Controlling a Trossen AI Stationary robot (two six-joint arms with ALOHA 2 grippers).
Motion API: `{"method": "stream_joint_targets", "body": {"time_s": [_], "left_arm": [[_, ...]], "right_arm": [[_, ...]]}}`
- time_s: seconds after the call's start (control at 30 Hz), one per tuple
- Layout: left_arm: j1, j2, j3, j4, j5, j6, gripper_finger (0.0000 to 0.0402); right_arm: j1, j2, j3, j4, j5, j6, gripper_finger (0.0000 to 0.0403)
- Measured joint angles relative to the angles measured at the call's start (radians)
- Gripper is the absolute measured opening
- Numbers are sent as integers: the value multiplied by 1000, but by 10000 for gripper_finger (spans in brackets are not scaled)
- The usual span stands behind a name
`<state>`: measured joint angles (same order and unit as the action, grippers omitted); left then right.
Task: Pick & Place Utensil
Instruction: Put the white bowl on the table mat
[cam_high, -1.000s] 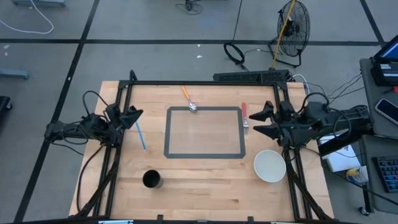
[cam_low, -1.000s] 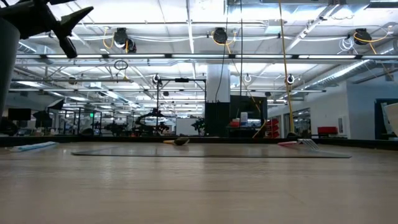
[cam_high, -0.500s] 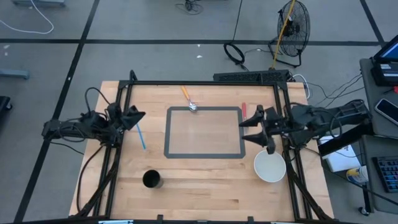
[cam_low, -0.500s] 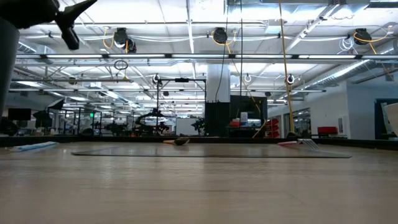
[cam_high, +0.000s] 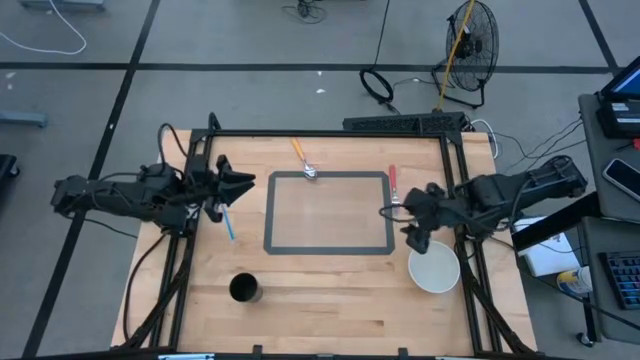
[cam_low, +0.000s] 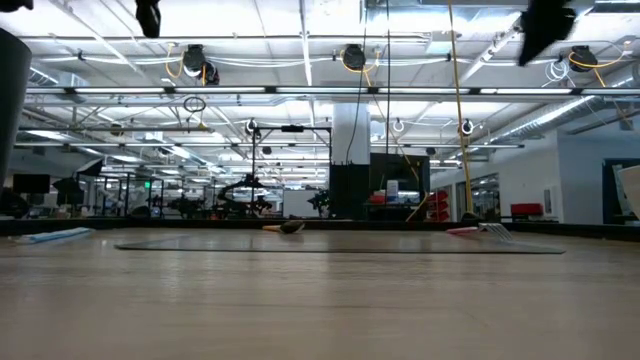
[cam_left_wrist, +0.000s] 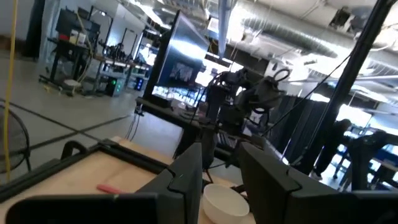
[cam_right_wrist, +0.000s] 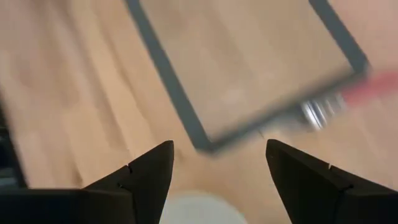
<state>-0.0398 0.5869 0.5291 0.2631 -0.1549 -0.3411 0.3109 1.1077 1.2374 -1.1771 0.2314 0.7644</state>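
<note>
Tabletop (cam_high: 330, 285): carried taped frame (cam_high: 330, 212), white bowl (cam_high: 434, 267), black cup (cam_high: 245, 289).
Right pincer (cam_high: 400, 216): swung inward over frame's edge, spread wide, empty.
Left pincer (cam_high: 238, 185): advanced, parted, empty.
Red-handled fork (cam_high: 394, 184): ungrasped beside frame; approach judged underway.

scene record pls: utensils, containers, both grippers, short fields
mat: grey-edged rectangle at table centre
red fork: lying at the mat's right edge
orange utensil: at the mat's far edge
blue utensil: left of the mat
bowl: white, near right, empty
cup: black, near left
left gripper: raised, open, above the blue utensil's far end
right gripper: open, holding nothing, over the mat's right edge beside the bowl
</note>
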Motion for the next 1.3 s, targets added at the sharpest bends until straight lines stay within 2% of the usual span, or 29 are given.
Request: {"method": "stream_joint_targets", "body": {"time_s": [0.1,0.2,0.47,0.63,0.87,1.07,1.3], "left_arm": [[0,18,9,2,13,-1,113],[0,23,9,-11,17,-14,113],[0,21,9,-61,17,-23,113],[0,21,9,-68,17,-27,113],[0,21,9,-68,17,-28,113],[-1,21,9,-76,-10,-31,113],[0,21,9,-79,-31,-39,113]], "right_arm": [[30,-12,1,-178,0,130,254],[55,-36,-24,-276,-8,237,254],[85,-132,-239,-242,-138,317,254],[84,-192,-377,-161,-208,347,254],[84,-187,-463,-90,-274,309,254],[84,-140,-461,-92,-255,274,254],[82,-74,-434,35,-255,156,254]]}}
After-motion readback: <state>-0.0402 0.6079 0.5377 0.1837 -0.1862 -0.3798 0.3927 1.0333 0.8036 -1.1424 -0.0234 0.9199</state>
